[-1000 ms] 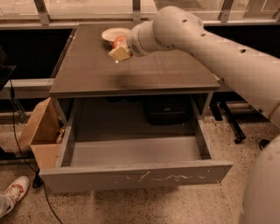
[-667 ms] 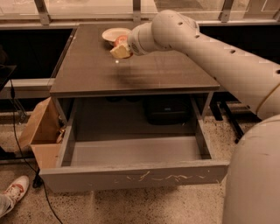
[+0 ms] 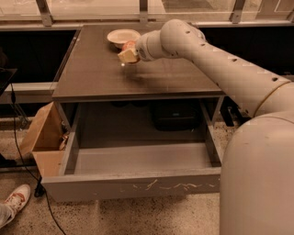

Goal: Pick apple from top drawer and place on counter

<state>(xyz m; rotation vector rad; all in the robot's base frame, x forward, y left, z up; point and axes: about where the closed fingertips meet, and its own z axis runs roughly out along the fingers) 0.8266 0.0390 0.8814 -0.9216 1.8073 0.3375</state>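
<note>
Most of the task looks done; under the worktop (image 3: pixel 92 73) the drawer (image 3: pixel 138 186) stands open with nothing in it; the gripper (image 3: pixel 128 54) hangs low over the worktop beside a bowl (image 3: pixel 120 36), opening around the apple (image 3: pixel 129 45), small, red, partly hidden; the release is under way.

— Where are we?
— A lab or test space, we think: speckled floor (image 3: pixel 138 220), loose cable (image 3: pixel 49 213), cardboard box (image 3: pixel 43 137), plain counter (image 3: pixel 92 73) under windows (image 3: pixel 92 7). Our gripper (image 3: pixel 127 55) hangs over the counter's far side.
</note>
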